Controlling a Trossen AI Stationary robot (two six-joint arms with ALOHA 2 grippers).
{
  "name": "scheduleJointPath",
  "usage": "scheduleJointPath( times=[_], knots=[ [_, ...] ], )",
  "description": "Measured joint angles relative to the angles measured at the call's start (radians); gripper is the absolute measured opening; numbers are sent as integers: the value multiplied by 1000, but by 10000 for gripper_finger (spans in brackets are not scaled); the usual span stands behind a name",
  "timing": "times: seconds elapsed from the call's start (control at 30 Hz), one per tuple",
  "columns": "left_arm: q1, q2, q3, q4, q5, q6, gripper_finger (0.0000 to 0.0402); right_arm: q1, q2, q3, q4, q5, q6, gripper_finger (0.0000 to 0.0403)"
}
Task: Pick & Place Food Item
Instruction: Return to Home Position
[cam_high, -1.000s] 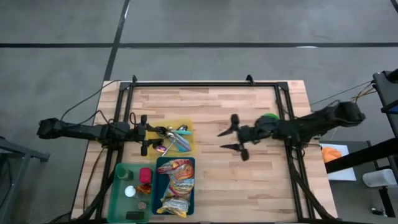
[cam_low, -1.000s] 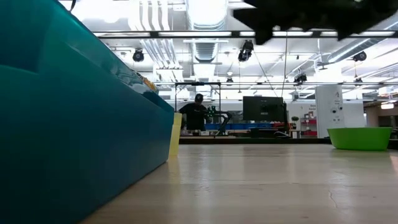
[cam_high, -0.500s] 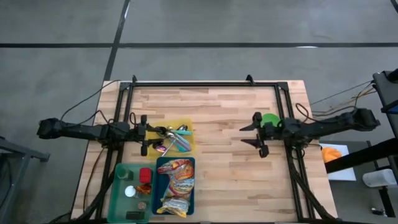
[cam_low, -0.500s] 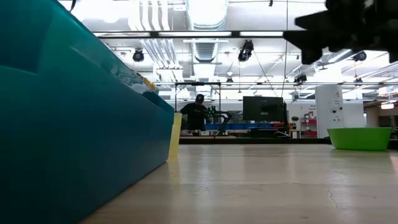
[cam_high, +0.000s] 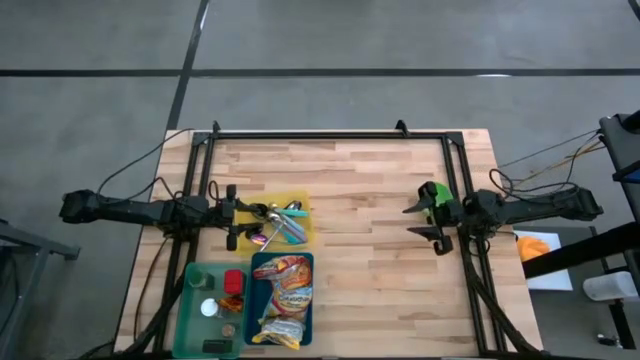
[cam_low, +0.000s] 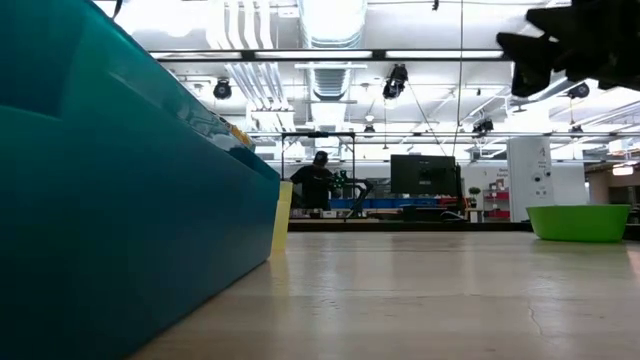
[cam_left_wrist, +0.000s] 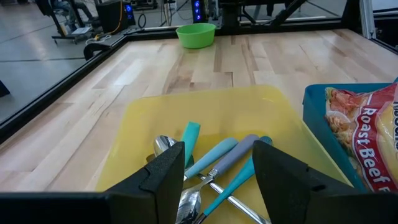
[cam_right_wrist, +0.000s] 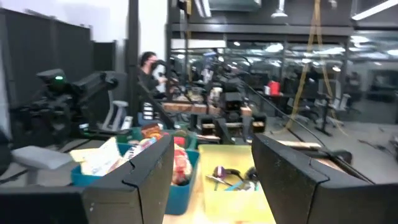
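Note:
Food packets (cam_high: 281, 298) lie in a blue bin (cam_high: 254, 300) at the table's near left; one reads "Roast Beef" (cam_left_wrist: 368, 127). My left gripper (cam_high: 232, 216) stands open at the left rim of a yellow tray (cam_high: 300, 235), above the cutlery (cam_left_wrist: 211, 163), holding nothing. My right gripper (cam_high: 420, 221) is open and empty near the table's right edge, beside a green bowl (cam_high: 436, 190). It hangs high above the tabletop in the low view (cam_low: 560, 50). Its wrist view (cam_right_wrist: 214, 180) looks across at the bins.
A green bin (cam_high: 210, 312) of small items stands left of the blue bin. The blue bin's wall (cam_low: 120, 210) fills the low view's left. The green bowl (cam_low: 580, 221) rests on the wood at the right. Bare wood lies between the trays and the bowl.
My right gripper has drawn back from the table's middle toward the right edge, ending beside the green bowl, and has tipped its fingers upward. My left arm has kept still.

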Motion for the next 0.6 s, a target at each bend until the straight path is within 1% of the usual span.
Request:
scheduleJointPath(
  times=[0.13, 0.47, 0.6],
  knots=[
    [0, 0, 0, 0, 0, 0, 189, 0, -92, 0, -63, -66, -10, 212],
    [0, 0, 0, 0, 0, 0, 189, 0, -334, 0, -292, -70, -3, 212],
    [0, 0, 0, 0, 0, 0, 189, 0, -342, 5, -309, -66, 0, 212]
  ],
)
